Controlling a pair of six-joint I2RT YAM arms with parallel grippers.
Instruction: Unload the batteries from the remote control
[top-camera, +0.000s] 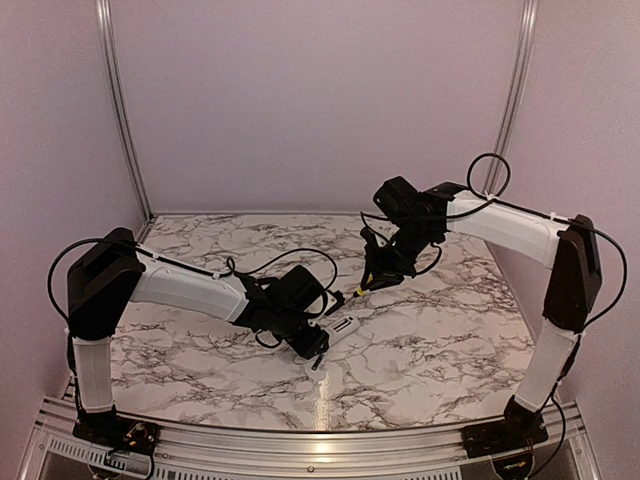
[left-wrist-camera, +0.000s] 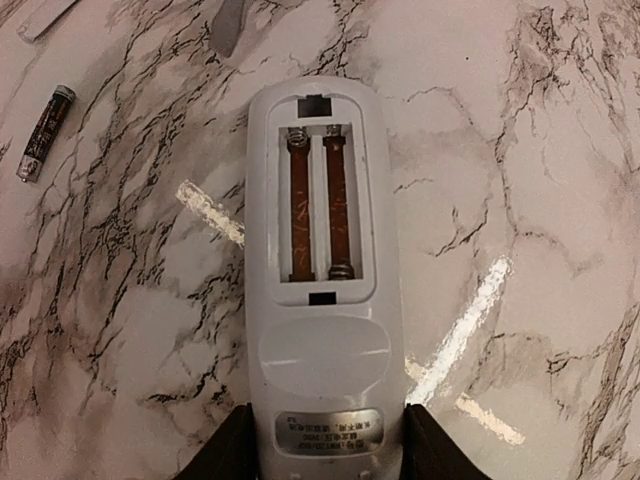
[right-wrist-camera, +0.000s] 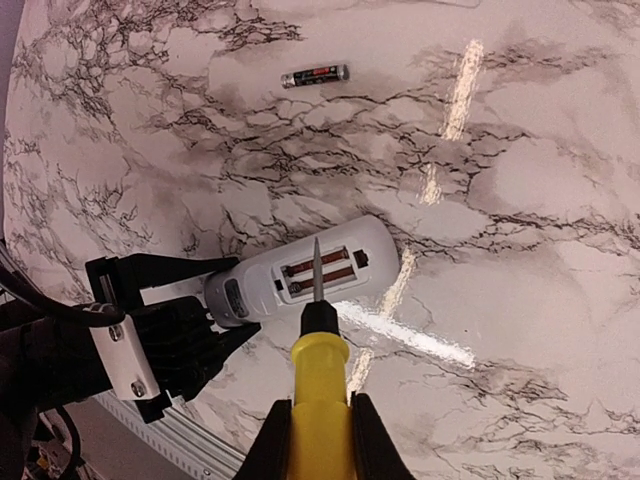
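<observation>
The white remote control (left-wrist-camera: 322, 360) lies on the marble with its battery compartment (left-wrist-camera: 318, 205) open and facing up. My left gripper (left-wrist-camera: 328, 445) is shut on the remote's near end. Both slots show reddish-brown strips with springs at their ends; I cannot tell whether a battery lies in them. One dark battery (left-wrist-camera: 45, 132) lies loose on the table to the left of the remote, also visible from the right wrist (right-wrist-camera: 315, 75). My right gripper (right-wrist-camera: 318, 430) is shut on a yellow-handled screwdriver (right-wrist-camera: 320, 375), whose metal tip (right-wrist-camera: 317, 268) hovers over the compartment (right-wrist-camera: 322, 270).
A white flat piece (left-wrist-camera: 45, 15) lies at the far left corner of the left wrist view. The left arm (top-camera: 190, 290) reaches in from the left, the right arm (top-camera: 500, 225) from the right. Pink walls enclose the marble table (top-camera: 440, 340).
</observation>
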